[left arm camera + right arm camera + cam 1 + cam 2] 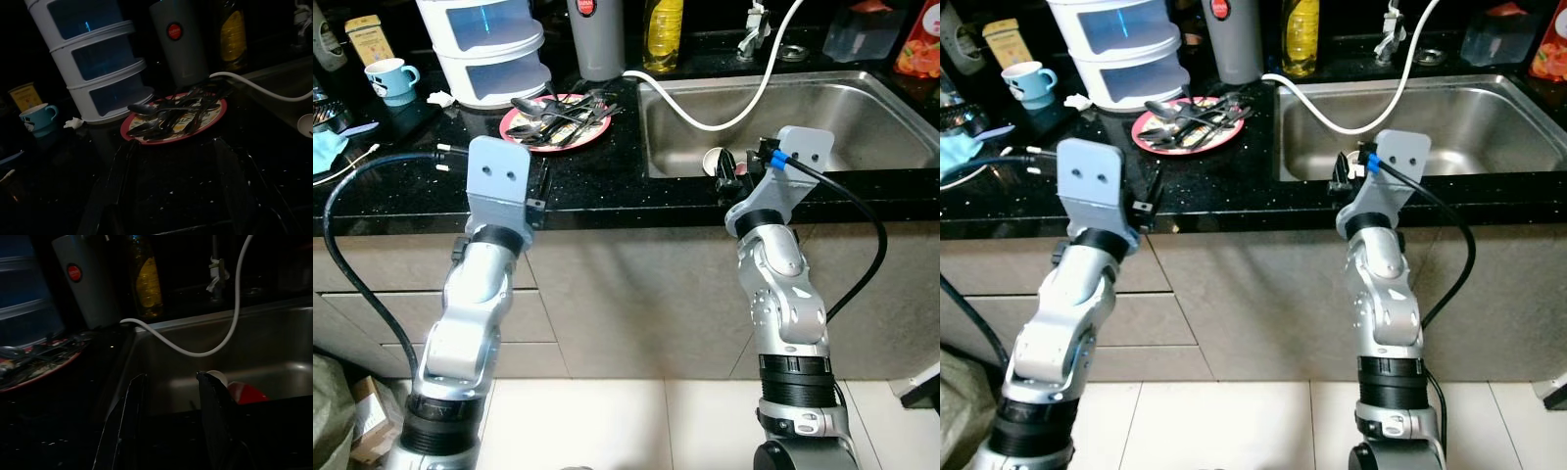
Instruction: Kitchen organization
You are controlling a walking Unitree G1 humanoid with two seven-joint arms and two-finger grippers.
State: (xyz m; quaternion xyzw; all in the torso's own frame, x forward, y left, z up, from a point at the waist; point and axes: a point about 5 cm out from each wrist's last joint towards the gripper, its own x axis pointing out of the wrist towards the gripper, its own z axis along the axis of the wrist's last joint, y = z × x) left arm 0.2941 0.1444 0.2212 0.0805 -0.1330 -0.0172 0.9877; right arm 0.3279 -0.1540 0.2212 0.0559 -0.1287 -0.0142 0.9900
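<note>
In the left eye view, the two silver arms are rising nearest the camera, both reaching up to the front edge of the black tabletop [401, 186]. The left gripper [536, 191] is hovering over the tabletop just short of the pink plate [521, 127], probably lined up to pick from it. The right gripper [736, 168] is hanging at the front rim of the sink [862, 117], beside a small white cup [714, 160] lying in the basin.

In the right eye view, one plate is carrying a loose heap of dark cutlery [1197, 115], too tangled to count. Behind it, one white three-tier drawer unit [1126, 49], one grey canister [1236, 39], one yellow bottle [1300, 34] and one blue mug [1030, 80] are standing along the back, out of the working space. One white hose [1361, 113] is drooping from the tap into the sink.

In the left wrist view, the left gripper's fingers [117, 186] are standing released and spread, empty, aiming at the plate.

In the right wrist view, the right gripper's fingers [212, 406] are likewise parted and holding nothing, with something red [247, 392] lying in the basin beyond them.
</note>
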